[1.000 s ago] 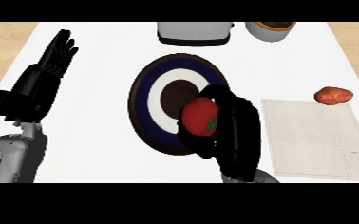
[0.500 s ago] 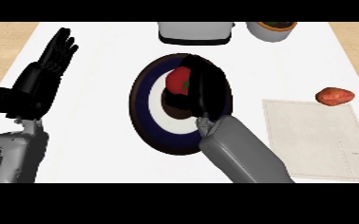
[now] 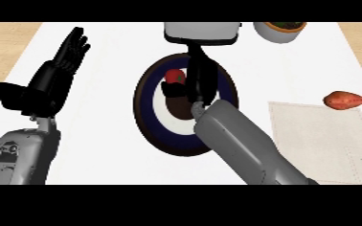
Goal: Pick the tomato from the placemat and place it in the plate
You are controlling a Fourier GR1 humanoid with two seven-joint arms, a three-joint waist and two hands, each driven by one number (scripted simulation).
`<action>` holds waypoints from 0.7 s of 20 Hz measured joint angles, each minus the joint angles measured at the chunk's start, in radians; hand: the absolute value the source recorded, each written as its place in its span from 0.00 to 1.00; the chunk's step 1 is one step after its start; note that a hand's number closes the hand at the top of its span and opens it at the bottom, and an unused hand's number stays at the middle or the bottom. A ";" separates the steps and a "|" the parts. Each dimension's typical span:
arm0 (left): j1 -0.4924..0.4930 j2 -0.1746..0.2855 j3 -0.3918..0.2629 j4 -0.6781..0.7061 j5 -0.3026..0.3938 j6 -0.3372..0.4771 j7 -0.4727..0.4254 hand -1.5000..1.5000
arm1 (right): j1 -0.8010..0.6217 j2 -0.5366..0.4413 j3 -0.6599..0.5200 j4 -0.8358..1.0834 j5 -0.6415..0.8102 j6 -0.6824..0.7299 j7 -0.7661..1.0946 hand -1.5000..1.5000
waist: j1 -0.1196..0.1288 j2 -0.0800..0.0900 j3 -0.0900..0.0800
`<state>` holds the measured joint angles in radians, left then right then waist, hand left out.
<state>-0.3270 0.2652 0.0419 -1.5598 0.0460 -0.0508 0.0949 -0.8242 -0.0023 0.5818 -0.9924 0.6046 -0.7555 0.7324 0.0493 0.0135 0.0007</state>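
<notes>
Stretched out over the round plate point(image 3: 141, 112) with its dark rim, blue and white rings and brown centre, the robot's right hand point(image 3: 201, 79) has its fingers lying long and straight rather than curled. The small red tomato point(image 3: 174, 75) with its green top sits just to the left of those fingers, touching them or nearly so, with the thumb showing dark below it. From where I stand it looks like a hand spread open beside the fruit, not one pinching it.

The tomato is inside the plate's rim, up and left of the centre. I cannot tell whether it rests on the plate or hangs just above it. The beige cloth placemat point(image 3: 318, 141) lies well apart to the right, with no tomato on it, and a reddish-brown lump point(image 3: 343, 100) is near its upper corner.

So the carry looks done. What remains, I would judge, is letting go cleanly and drawing the arm clear. The left hand point(image 3: 46, 88) rests open at the left, fingers up.
</notes>
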 measured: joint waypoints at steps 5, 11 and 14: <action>0.009 -0.001 -0.003 -0.021 -0.002 -0.004 0.012 0.50 | -0.023 -0.001 -0.008 0.034 -0.113 -0.156 -0.140 0.00 | 0.004 -0.001 0.000; 0.032 0.012 0.015 -0.058 0.010 -0.011 0.034 0.50 | 0.018 -0.001 -0.057 -0.059 -0.260 -0.254 -0.299 0.00 | -0.013 -0.006 0.001; 0.043 0.013 0.025 -0.058 0.007 -0.008 0.031 0.50 | 0.093 -0.007 -0.090 -0.136 -0.314 -0.277 -0.382 0.00 | -0.030 -0.009 0.001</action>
<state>-0.2842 0.2780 0.0668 -1.6182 0.0530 -0.0592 0.1264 -0.7310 -0.0088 0.4916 -1.1279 0.2906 -1.0325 0.3501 0.0193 0.0046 0.0014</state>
